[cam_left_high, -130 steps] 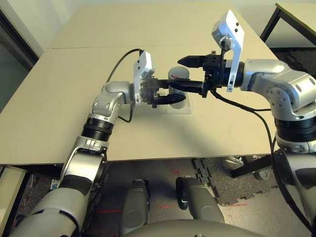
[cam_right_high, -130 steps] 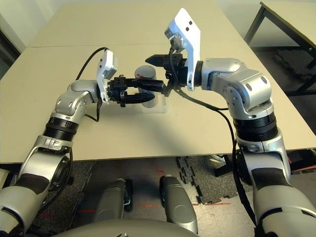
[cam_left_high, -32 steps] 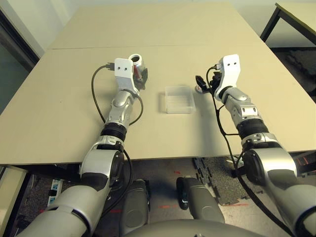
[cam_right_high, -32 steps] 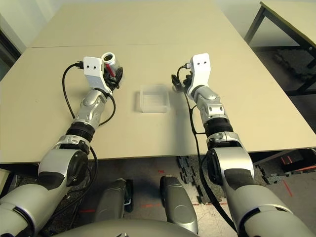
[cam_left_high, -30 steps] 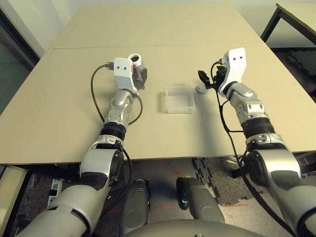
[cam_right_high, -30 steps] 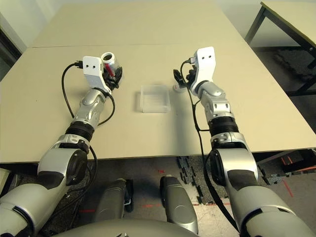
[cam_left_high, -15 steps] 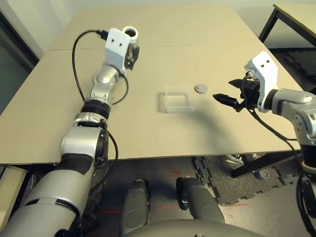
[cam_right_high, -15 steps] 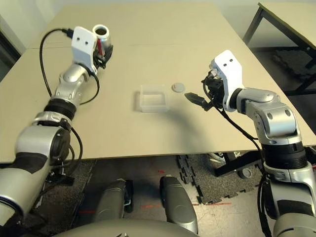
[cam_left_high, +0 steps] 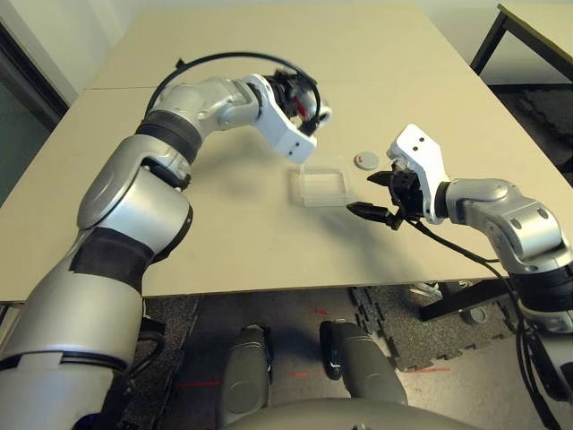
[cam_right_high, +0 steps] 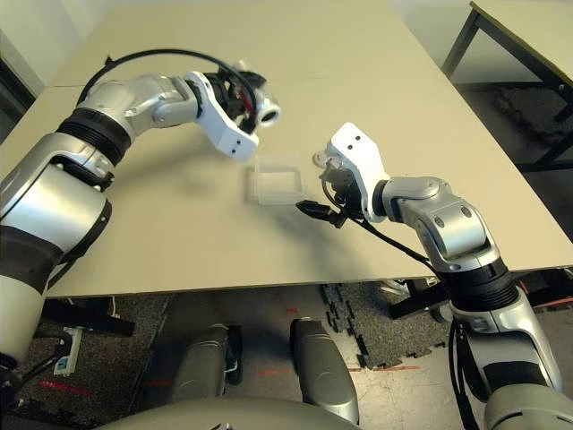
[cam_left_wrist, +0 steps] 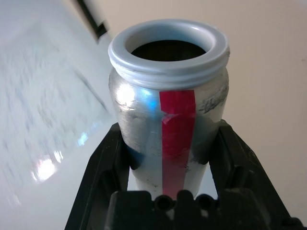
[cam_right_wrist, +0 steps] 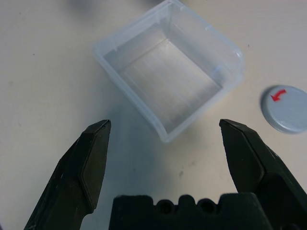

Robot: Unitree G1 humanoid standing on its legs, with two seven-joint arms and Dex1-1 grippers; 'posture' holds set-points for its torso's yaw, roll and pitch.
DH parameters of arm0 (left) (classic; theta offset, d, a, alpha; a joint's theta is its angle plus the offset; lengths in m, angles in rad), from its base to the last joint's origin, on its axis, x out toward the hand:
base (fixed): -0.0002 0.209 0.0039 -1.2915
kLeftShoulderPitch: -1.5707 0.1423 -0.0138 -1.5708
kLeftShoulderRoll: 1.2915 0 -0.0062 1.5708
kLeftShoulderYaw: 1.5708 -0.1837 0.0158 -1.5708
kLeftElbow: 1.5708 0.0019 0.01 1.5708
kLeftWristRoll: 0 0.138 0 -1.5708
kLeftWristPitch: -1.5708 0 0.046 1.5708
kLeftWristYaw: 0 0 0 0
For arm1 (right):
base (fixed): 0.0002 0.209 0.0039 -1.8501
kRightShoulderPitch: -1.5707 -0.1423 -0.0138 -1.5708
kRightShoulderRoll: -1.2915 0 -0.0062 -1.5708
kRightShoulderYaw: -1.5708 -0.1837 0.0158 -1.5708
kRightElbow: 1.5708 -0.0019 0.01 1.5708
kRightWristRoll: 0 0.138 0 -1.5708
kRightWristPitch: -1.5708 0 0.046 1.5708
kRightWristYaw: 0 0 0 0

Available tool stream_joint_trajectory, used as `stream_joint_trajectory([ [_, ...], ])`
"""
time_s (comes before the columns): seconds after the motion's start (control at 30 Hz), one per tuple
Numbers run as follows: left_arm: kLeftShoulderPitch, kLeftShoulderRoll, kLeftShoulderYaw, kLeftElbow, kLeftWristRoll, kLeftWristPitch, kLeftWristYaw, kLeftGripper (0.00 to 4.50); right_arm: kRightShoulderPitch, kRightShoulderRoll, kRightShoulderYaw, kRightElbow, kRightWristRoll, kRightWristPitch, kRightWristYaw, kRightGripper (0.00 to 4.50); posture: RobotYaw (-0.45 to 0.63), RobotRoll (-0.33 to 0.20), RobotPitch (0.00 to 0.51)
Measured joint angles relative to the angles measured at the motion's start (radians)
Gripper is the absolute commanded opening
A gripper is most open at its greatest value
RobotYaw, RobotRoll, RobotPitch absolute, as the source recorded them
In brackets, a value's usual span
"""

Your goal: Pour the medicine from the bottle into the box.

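Observation:
The silver-grey bottle (cam_left_wrist: 169, 115) with a red stripe has an open mouth and no cap on it. My left gripper (cam_left_high: 303, 106) is shut on it. The bottle (cam_left_high: 313, 109) hangs tilted in the air, its mouth pointing right, just beyond the far left corner of the box. That clear, shallow, square box (cam_left_high: 322, 184) stands on the table, and nothing shows in the box (cam_right_wrist: 168, 81). My right gripper (cam_left_high: 367, 193) stands open with nothing between its fingers, low over the table at the box's near right corner. One fingertip (cam_right_wrist: 96, 143) shows on each side of that corner.
A small round loose cap (cam_left_high: 363, 159) with a red mark lies on the table right of the box, beside my right wrist. A black cable (cam_left_high: 206, 61) loops over my left arm. A second table (cam_left_high: 537, 27) stands at the far right.
My left arm has swung the bottle from the table's far left in towards the box and tipped it over. My right gripper has moved down, close to the box, still open.

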Motion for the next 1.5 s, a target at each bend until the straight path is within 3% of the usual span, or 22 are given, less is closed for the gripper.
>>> stream_joint_trajectory([
  [0.2,-0.06,-0.077,-0.103,0.012,0.112,-0.001,0.085,2.51,-0.014,0.041,0.016,0.056,-0.023,-0.043,-0.01,4.5,-0.19,0.0,0.098],
  [0.57,-0.072,-0.109,-0.132,0.047,0.149,0.011,0.119,2.51,-0.016,0.046,0.015,0.074,-0.031,-0.056,-0.016,4.5,-0.2,0.0,0.1],
  [0.63,-0.06,-0.11,-0.059,0.063,0.072,-0.007,0.054,2.51,-0.016,0.046,0.014,0.075,-0.031,-0.056,-0.016,4.5,-0.2,0.0,0.099],
  [0.8,0.051,-0.111,0.253,0.085,-0.267,0.017,-0.22,2.51,-0.016,0.044,0.008,0.075,-0.031,-0.056,-0.016,4.5,-0.19,0.0,0.102],
  [0.9,0.102,-0.112,0.421,0.084,-0.437,0.115,-0.327,2.51,-0.016,0.039,0.006,0.075,-0.031,-0.056,-0.011,4.5,-0.18,0.0,0.105],
  [1.0,0.163,-0.122,0.657,0.078,-0.67,0.279,-0.41,2.51,-0.018,0.032,0.006,0.083,-0.031,-0.057,0.001,4.5,-0.16,0.0,0.109],
  [1.2,0.283,-0.128,1.004,0.057,-1.003,0.516,-0.384,2.51,-0.04,0.032,0.006,0.094,-0.031,-0.067,0.016,4.5,-0.15,0.0,0.117],
  [1.37,0.373,-0.126,1.178,0.023,-1.168,0.594,-0.285,2.51,-0.042,0.034,0.006,0.099,-0.031,-0.07,0.023,4.5,-0.14,0.0,0.124],
  [1.5,0.451,-0.144,1.235,0.013,-1.227,0.623,-0.231,2.51,-0.042,0.036,0.006,0.105,-0.03,-0.072,0.023,4.5,-0.15,0.0,0.124],
])
